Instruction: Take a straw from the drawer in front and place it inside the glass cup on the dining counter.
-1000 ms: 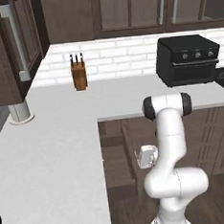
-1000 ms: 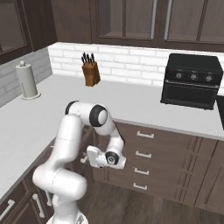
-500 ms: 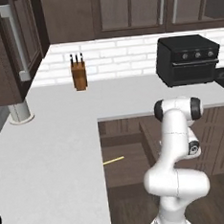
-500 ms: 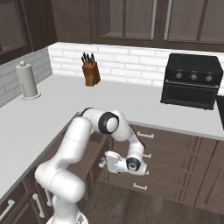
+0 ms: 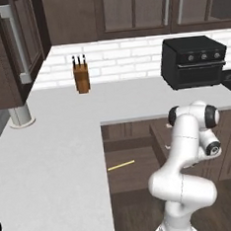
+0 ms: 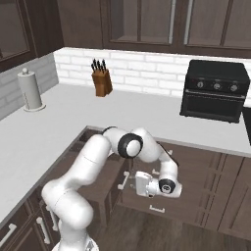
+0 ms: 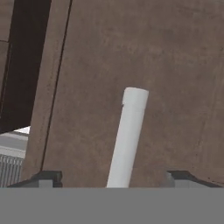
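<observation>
**Straw lying in the open drawer; gripper spread at the drawer handle**

Straw (image 5: 121,165): thin, straight, pale yellow stick, lying flat and slightly slanted on the brown bottom of the drawer (image 5: 137,172). The drawer stands pulled out below the white worktop (image 5: 65,137); the straw sits toward its left part, alone, touching nothing else that I can make out.

Handling, as a judgement: very light, narrow and smooth, so likely to roll or slip out of a loose pinch. Probably stiff enough to keep its line if taken near the middle; a pinch near one end may let it swing. Lying flat on the wood, it leaves little room under it, so the fingertips must come down on both sides of it, across its length.

Gripper (image 6: 138,184): low at the drawer front, jaws wide apart, holding nothing. In the hand view the silver bar handle (image 7: 127,139) runs between the two fingertips (image 7: 43,178), free of them.
</observation>
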Robot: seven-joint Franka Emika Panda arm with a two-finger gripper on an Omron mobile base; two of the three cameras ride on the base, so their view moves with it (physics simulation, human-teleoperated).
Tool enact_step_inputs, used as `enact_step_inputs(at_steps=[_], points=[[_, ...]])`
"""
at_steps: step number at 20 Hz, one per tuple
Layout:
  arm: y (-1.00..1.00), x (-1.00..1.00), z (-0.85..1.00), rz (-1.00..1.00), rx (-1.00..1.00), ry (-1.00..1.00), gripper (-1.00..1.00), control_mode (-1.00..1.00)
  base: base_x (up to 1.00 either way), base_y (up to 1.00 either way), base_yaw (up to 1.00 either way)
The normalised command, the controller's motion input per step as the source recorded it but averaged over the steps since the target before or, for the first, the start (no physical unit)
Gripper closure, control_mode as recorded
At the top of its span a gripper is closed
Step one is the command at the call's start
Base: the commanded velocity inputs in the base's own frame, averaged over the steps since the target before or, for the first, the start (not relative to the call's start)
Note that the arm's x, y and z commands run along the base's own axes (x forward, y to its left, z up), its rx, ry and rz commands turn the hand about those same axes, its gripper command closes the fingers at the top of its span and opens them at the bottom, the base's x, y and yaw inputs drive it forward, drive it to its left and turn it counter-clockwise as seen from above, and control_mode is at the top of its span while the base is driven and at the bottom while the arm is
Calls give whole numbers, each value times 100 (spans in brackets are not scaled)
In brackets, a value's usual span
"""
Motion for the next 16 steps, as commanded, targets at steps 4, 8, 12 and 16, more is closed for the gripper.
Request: enact_step_inputs(at_steps=[4, 8, 12, 16], points=[[-1, -10, 86, -1, -30, 0, -100, -100, 0, 0, 0], [30, -32, 100, 0, -38, -3, -100, -100, 0, 0, 0], [68, -43, 100, -6, -42, -4, -100, -100, 0, 0, 0], [99, -23, 93, -14, -44, 0, -100, -100, 0, 0, 0]])
